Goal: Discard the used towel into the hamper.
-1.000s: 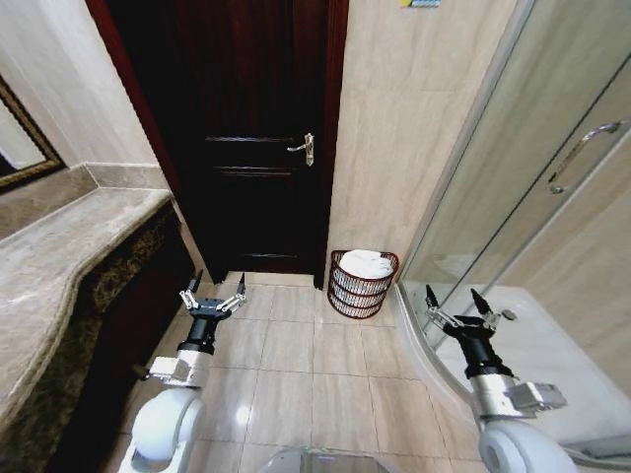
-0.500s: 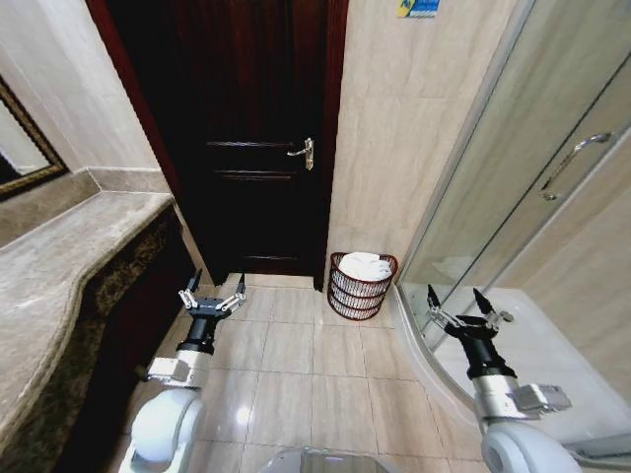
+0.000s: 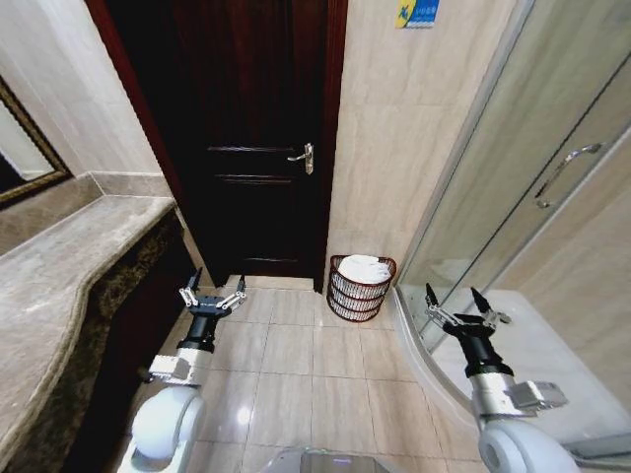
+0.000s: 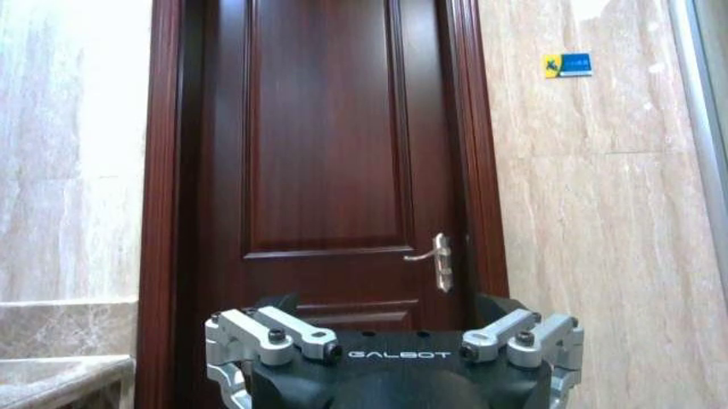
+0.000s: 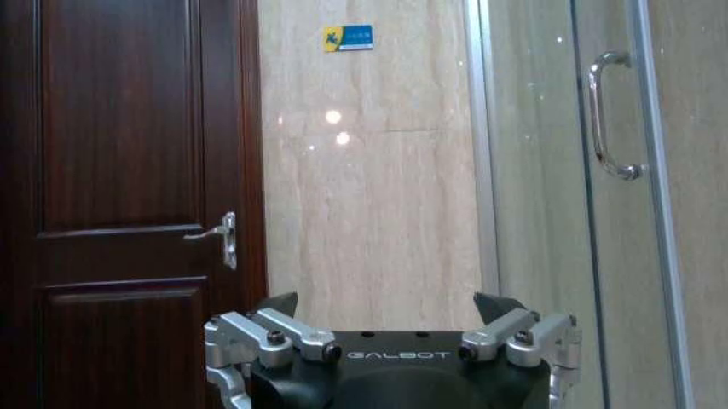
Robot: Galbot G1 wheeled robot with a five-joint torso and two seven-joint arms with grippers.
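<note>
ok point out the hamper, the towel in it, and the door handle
hamper [image 3: 357, 301], head view, front wire wall.
towel [image 3: 366, 267], head view, top of the white heap.
door handle [image 3: 302, 157], head view, lever.

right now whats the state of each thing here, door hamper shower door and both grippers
door: shut, handle level
hamper: upright on the floor by the wall, white towel inside
shower door: shut
left gripper: open, empty, held low in front of the door
right gripper: open, empty, held low by the shower
</note>
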